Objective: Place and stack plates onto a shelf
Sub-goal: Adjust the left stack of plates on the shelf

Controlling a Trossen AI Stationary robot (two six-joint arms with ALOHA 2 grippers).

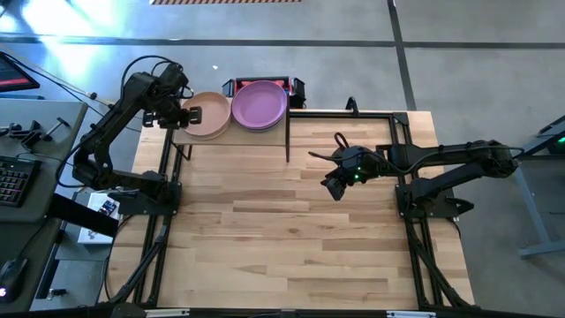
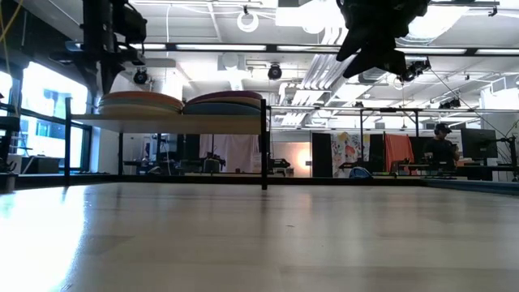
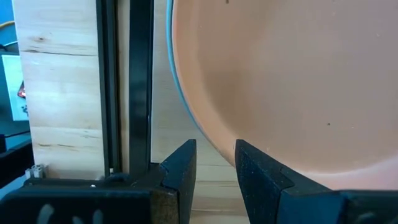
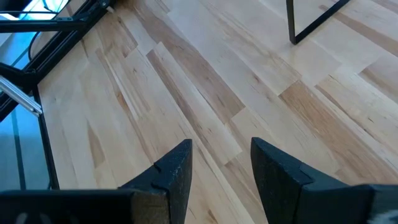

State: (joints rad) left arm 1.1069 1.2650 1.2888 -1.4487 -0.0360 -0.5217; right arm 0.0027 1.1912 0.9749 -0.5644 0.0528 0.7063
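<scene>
The left end effector (image 1: pixel 196 115), fingers parted and empty, sits at the rim of the peach plate (image 1: pixel 210 114) atop the shelf (image 1: pixel 231 134). The right end effector (image 1: pixel 333 188) hangs released over the bench (image 1: pixel 282 230), well apart.

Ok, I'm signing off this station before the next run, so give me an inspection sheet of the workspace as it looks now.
Surface: planked wooden tabletop, bare where it shows.
Job's things: shelf at the table's far left edge carries two stacks of plates, a peach plate on top of one and a purple plate on top of the other.
Clutter: nothing seen on the table.
Grippers: left gripper at the peach plate's outer rim, fingers apart, nothing gripped; right gripper hangs open over the bare table.
Cables: a black cable loops above the right arm's wrist.
Surroundings: a side desk with a keyboard left of the table; a person far behind.
</scene>
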